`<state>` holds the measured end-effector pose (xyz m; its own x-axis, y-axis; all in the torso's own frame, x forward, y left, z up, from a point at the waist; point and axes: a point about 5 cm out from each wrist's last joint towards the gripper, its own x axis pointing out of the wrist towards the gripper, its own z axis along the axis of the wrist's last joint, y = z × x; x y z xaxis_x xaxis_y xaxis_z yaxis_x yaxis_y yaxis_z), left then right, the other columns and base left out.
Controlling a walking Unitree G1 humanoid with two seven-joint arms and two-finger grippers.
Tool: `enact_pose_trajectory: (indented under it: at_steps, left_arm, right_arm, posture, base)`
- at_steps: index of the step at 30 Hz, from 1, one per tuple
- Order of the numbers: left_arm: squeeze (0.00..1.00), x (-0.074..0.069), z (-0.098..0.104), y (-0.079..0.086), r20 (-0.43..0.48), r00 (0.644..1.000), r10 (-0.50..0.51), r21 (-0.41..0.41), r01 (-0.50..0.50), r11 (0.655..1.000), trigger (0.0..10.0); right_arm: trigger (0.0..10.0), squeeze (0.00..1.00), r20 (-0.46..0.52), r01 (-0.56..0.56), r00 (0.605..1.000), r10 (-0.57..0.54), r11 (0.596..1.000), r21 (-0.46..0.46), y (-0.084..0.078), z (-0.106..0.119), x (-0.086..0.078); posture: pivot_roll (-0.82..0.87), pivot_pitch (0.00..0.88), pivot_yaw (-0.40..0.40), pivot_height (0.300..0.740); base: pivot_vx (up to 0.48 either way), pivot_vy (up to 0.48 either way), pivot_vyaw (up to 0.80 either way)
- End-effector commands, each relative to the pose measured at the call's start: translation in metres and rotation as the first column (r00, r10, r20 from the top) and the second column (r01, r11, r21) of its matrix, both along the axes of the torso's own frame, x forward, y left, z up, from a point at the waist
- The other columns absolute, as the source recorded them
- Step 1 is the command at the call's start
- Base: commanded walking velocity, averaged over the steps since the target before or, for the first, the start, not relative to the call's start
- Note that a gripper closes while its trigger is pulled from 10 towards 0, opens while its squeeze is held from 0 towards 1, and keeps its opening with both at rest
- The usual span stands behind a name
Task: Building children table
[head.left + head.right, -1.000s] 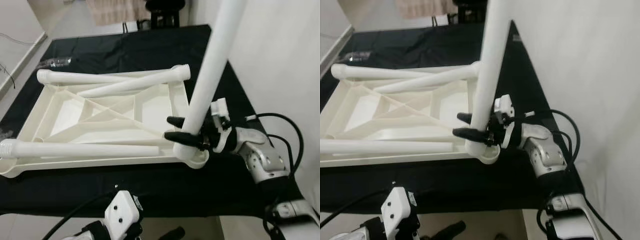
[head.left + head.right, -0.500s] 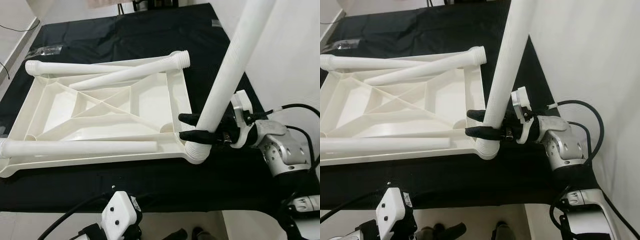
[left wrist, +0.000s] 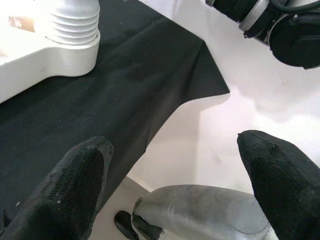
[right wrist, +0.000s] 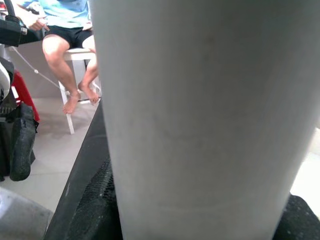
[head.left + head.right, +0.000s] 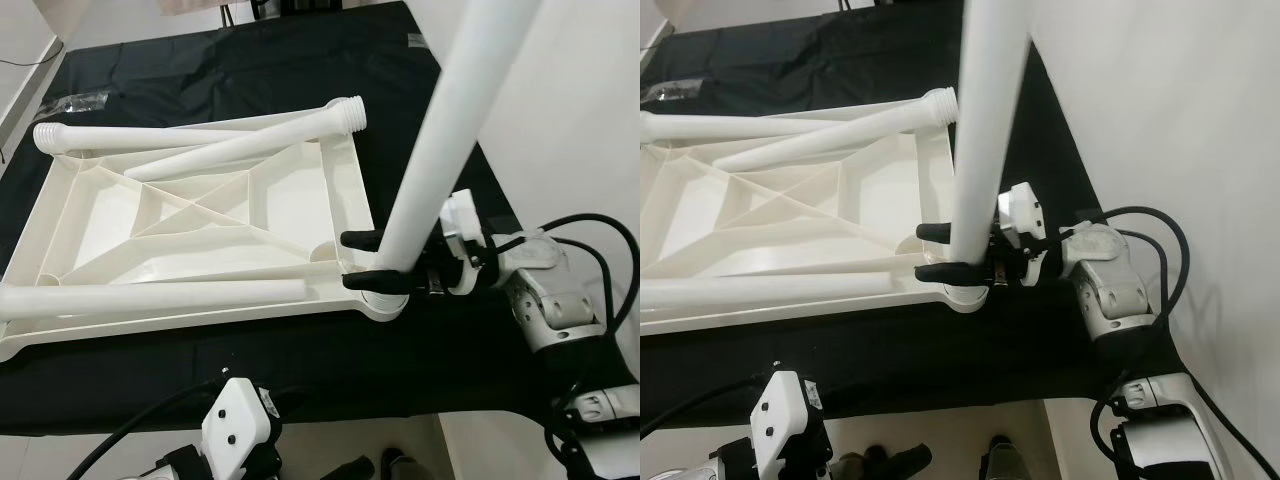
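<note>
A white plastic tabletop (image 5: 200, 225) lies upside down on a black cloth (image 5: 250, 60). Three white legs lie on it: one along the back (image 5: 140, 136), one slanting (image 5: 250, 146), one along the front (image 5: 150, 296). A further leg (image 5: 440, 140) stands nearly upright with its foot in the near right corner socket (image 5: 382, 303). My right gripper (image 5: 368, 261) is shut on this leg just above the socket, its fingertips (image 4: 95, 210) either side. My left gripper (image 3: 175, 175) hangs open below the table's front edge, holding nothing.
A white wall (image 5: 570, 90) runs close along the right side of the table. A clear plastic bag (image 5: 75, 100) lies at the far left of the cloth. A person (image 4: 65, 25) sits on a white stool beyond the table. Pale floor lies below the front edge.
The whole view has shifted as the camera moved. My right gripper keeps its hold on the upright leg at the corner socket; the leg stands a little straighter than half a second ago.
</note>
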<state>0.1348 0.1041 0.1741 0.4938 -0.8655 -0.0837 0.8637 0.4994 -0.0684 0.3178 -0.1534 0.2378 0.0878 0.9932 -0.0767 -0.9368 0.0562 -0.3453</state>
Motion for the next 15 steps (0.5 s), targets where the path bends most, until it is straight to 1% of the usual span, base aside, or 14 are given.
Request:
enact_pose_trajectory:
  at_steps: [1, 3, 4, 5, 6, 7, 8, 10, 11, 15]
  left_arm:
    - [0.00, -0.004, 0.001, 0.001, -0.012, 1.000, -0.010, 0.016, 0.010, 1.000, 10.0]
    - [0.00, -0.004, 0.001, 0.001, -0.012, 1.000, -0.010, 0.016, 0.010, 1.000, 10.0]
    - [0.00, -0.004, 0.001, 0.001, -0.013, 1.000, -0.011, 0.015, 0.011, 1.000, 10.0]
    - [0.00, -0.004, 0.001, 0.001, -0.013, 1.000, -0.011, 0.015, 0.011, 1.000, 10.0]
    - [0.00, -0.004, 0.001, 0.001, -0.015, 1.000, -0.011, 0.014, 0.011, 1.000, 10.0]
    - [0.00, -0.004, 0.001, 0.001, -0.015, 1.000, -0.011, 0.014, 0.011, 1.000, 10.0]
    - [0.00, -0.004, 0.001, 0.001, -0.015, 1.000, -0.012, 0.013, 0.012, 1.000, 10.0]
    - [0.00, -0.004, 0.001, 0.001, -0.015, 1.000, -0.012, 0.013, 0.012, 1.000, 10.0]
    - [0.00, -0.005, 0.001, 0.000, -0.017, 1.000, -0.013, 0.011, 0.013, 1.000, 10.0]
    - [0.00, -0.005, 0.002, 0.000, -0.019, 1.000, -0.014, 0.008, 0.014, 1.000, 10.0]
  right_arm:
    - [10.0, 0.00, -0.107, -0.009, 0.994, -0.003, 0.994, -0.107, -0.002, -0.031, -0.002]
    - [10.0, 0.00, -0.107, -0.009, 0.994, -0.003, 0.994, -0.107, -0.002, -0.031, -0.002]
    - [10.0, 0.00, -0.106, -0.024, 0.994, 0.010, 0.990, -0.135, -0.002, -0.033, -0.003]
    - [10.0, 0.00, -0.106, -0.024, 0.994, 0.010, 0.990, -0.135, -0.002, -0.033, -0.003]
    - [10.0, 0.00, -0.103, -0.061, 0.994, 0.042, 0.979, -0.193, -0.003, -0.037, -0.007]
    - [10.0, 0.00, -0.103, -0.061, 0.994, 0.042, 0.979, -0.193, -0.003, -0.037, -0.007]
    - [10.0, 0.00, -0.108, -0.084, 0.992, 0.060, 0.970, -0.230, -0.003, -0.041, -0.010]
    - [10.0, 0.00, -0.108, -0.084, 0.992, 0.060, 0.970, -0.230, -0.003, -0.041, -0.010]
    - [10.0, 0.00, -0.103, -0.098, 0.992, 0.073, 0.961, -0.258, -0.003, -0.043, -0.013]
    - [10.0, 0.00, -0.096, -0.101, 0.992, 0.076, 0.955, -0.281, 0.000, -0.046, -0.014]
  posture:
    - [0.03, 0.363, 0.065, 0.740]
    - [0.03, 0.363, 0.065, 0.740]
    - [0.03, 0.362, 0.063, 0.740]
    - [0.03, 0.362, 0.063, 0.740]
    - [0.03, 0.361, 0.061, 0.740]
    - [0.03, 0.361, 0.061, 0.740]
    - [0.03, 0.361, 0.061, 0.740]
    - [0.03, 0.361, 0.061, 0.740]
    - [0.03, 0.359, 0.060, 0.740]
    - [0.03, 0.360, 0.060, 0.740]
  base:
    - [0.000, 0.000, 0.00]
    - [0.000, 0.000, 0.00]
    - [0.000, 0.000, 0.00]
    - [0.000, 0.000, 0.00]
    - [0.000, 0.000, 0.00]
    - [0.000, 0.000, 0.00]
    - [0.000, 0.000, 0.00]
    - [0.000, 0.000, 0.00]
    - [0.000, 0.000, 0.00]
    - [0.000, 0.000, 0.00]
